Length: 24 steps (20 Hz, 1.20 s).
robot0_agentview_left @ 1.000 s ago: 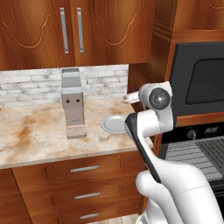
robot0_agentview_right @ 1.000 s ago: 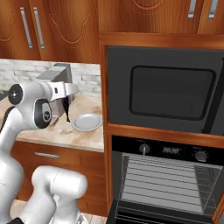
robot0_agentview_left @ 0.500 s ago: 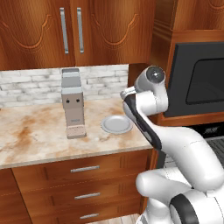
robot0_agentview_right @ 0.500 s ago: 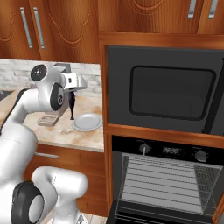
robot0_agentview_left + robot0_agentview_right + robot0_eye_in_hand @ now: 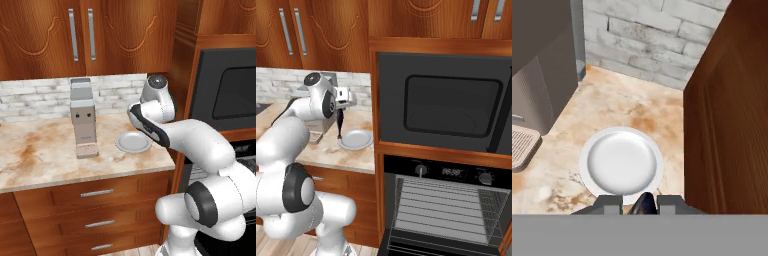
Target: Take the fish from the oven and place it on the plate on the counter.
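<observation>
Gripper (image 5: 340,116) hanging above the plate (image 5: 355,139), fingers pointing down and pinching the fish (image 5: 340,126), a slim dark body dangling upright just over the plate's left rim in the right base view. Showing in the hand view as two dark fingertips (image 5: 609,201) at the lower edge with the fish (image 5: 643,204) clamped between them, directly over the near rim of the plate (image 5: 621,162). Resting bare and pale grey near the right end of the counter (image 5: 45,155), close to the wooden side panel (image 5: 732,110) bounding the worktop on that side. Standing upright to the left of the plate (image 5: 133,142), toward the back edge of the worktop, the grey coffee machine (image 5: 83,117), its drip tray facing the front edge. Running along the back edge, the pale brick backsplash (image 5: 35,95), with wooden wall cabinets (image 5: 80,35) above and drawers with steel bar handles (image 5: 97,192) below. Sitting to the right of the counter, the oven (image 5: 443,200), its grey wire racks (image 5: 441,207) exposed, beneath a black unit with a dark glass window (image 5: 448,102).
</observation>
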Available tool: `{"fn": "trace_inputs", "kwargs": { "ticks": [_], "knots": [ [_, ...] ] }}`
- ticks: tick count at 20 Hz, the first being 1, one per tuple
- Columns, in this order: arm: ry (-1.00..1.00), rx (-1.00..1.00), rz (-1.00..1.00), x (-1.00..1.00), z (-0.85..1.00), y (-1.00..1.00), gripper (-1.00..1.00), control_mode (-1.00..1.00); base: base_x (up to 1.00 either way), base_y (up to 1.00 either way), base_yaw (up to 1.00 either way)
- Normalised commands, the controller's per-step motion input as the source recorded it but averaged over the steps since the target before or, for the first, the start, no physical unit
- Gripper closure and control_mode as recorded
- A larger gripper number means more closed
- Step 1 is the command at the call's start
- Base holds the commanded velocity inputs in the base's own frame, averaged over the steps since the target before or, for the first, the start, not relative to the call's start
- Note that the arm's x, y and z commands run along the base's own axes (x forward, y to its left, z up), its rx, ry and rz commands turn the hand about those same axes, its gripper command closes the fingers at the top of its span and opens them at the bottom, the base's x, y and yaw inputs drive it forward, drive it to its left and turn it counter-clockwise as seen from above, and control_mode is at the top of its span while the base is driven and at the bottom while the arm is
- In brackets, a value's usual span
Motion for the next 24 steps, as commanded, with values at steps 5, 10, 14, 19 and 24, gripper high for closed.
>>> {"fn": "trace_inputs", "kwargs": {
  "ticks": [5,10,14,19,24],
  "knots": [
    [0.03,0.00,0.00,0.41,-0.49,0.23,1.00,-1.00,0.00,0.00,0.00],
    [0.00,0.06,-0.03,0.10,-0.48,0.00,1.00,-1.00,0.00,0.00,0.00],
    [0.03,0.08,-0.04,0.02,-0.51,-0.01,1.00,-1.00,0.00,0.00,0.00],
    [0.09,0.05,-0.02,0.00,-0.39,0.00,1.00,-1.00,0.00,0.00,0.00],
    [0.10,0.01,-0.04,0.13,-0.21,0.00,1.00,-1.00,0.00,0.00,0.00]
  ]
}}
